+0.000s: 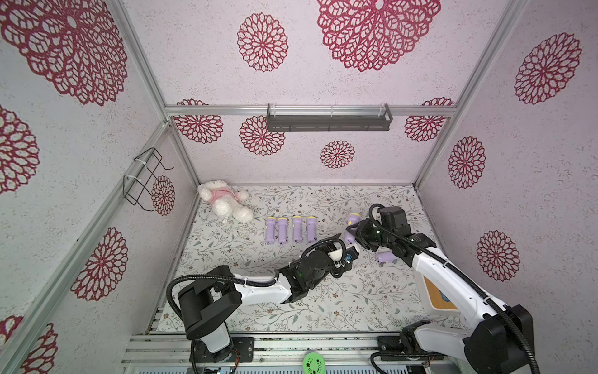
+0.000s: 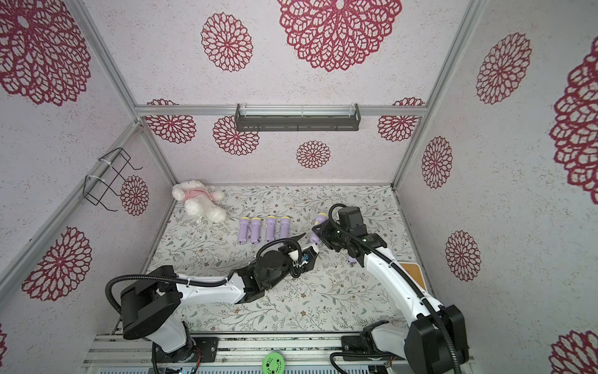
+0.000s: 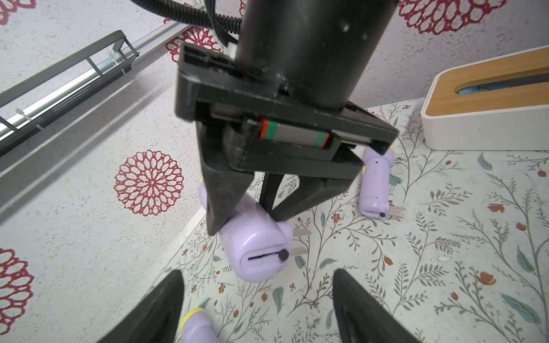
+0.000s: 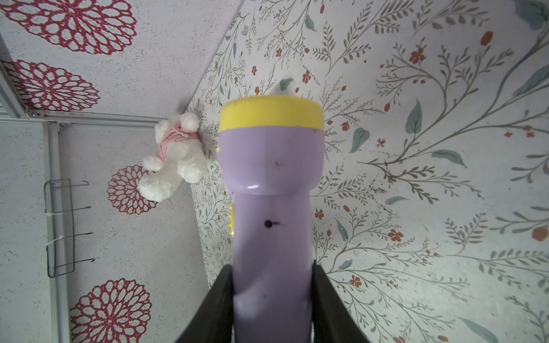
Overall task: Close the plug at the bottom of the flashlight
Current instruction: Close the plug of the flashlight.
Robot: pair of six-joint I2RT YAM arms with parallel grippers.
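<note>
My right gripper (image 4: 271, 265) is shut on the body of a purple flashlight (image 4: 271, 166) with a yellow head and holds it tilted above the table, right of centre (image 1: 352, 221). In the left wrist view its bottom end (image 3: 258, 255) faces the camera. Two metal plug prongs (image 3: 300, 251) stick out sideways there. My left gripper (image 3: 257, 276) is open just short of that bottom end, with nothing between its fingers (image 1: 348, 244).
Another purple flashlight (image 1: 385, 257) lies under the right arm with its prongs out. Several more (image 1: 289, 230) lie in a row at centre. A white plush bear (image 1: 225, 200) lies back left. A white wood-topped box (image 3: 487, 112) stands at the right.
</note>
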